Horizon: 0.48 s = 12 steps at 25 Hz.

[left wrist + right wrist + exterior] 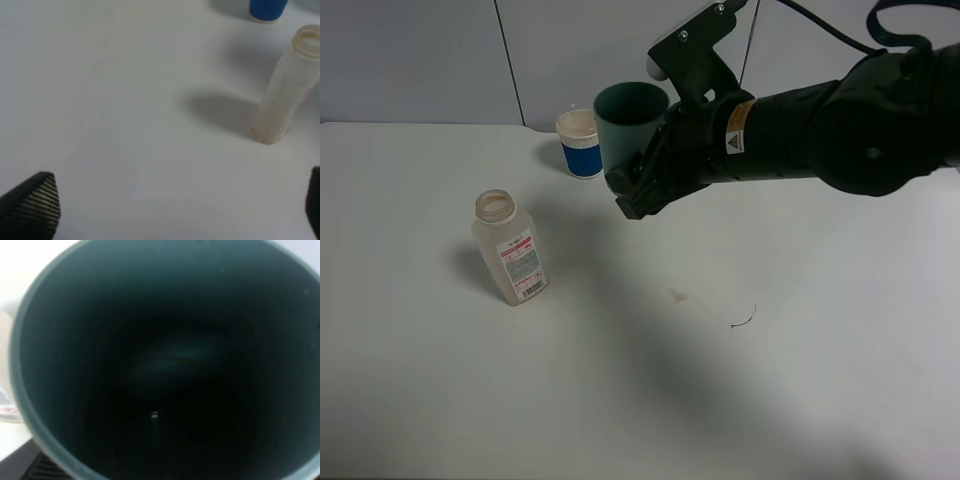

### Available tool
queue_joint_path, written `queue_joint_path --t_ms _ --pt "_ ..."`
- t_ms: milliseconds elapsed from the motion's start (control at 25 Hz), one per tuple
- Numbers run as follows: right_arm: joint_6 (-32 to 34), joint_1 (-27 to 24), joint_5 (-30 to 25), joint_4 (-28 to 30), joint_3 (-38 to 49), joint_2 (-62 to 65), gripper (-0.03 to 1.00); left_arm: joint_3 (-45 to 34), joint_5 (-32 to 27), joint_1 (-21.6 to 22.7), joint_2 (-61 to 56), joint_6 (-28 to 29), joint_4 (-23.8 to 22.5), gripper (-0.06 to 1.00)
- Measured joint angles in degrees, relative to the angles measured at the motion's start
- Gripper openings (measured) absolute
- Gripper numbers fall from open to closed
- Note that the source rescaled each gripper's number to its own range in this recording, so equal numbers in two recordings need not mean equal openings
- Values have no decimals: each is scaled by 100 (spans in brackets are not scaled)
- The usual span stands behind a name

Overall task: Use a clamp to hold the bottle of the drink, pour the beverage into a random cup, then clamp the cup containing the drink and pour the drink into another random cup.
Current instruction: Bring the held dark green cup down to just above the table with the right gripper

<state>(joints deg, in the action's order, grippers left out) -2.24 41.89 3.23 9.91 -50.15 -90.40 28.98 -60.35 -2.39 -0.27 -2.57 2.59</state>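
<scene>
At the upper middle of the high view the right tool is clamped on the teal cup, lifted off the white surface, while the uncapped bottle stands upright at centre left and the left tool gapes wide, holding nothing.

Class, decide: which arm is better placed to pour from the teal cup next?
Right: its gripper already holds the teal cup aloft. The left gripper hangs open and empty near the bottle.
</scene>
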Motion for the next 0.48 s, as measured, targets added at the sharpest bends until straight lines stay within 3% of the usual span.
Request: queue_joint_path --t_ms 200,480 --pt "-18 0 278 -159 562 307 3 0 0 0 0 0 0 100" --pt "-380 -182 857 -820 1365 389 3 0 0 0 0 0 0 100"
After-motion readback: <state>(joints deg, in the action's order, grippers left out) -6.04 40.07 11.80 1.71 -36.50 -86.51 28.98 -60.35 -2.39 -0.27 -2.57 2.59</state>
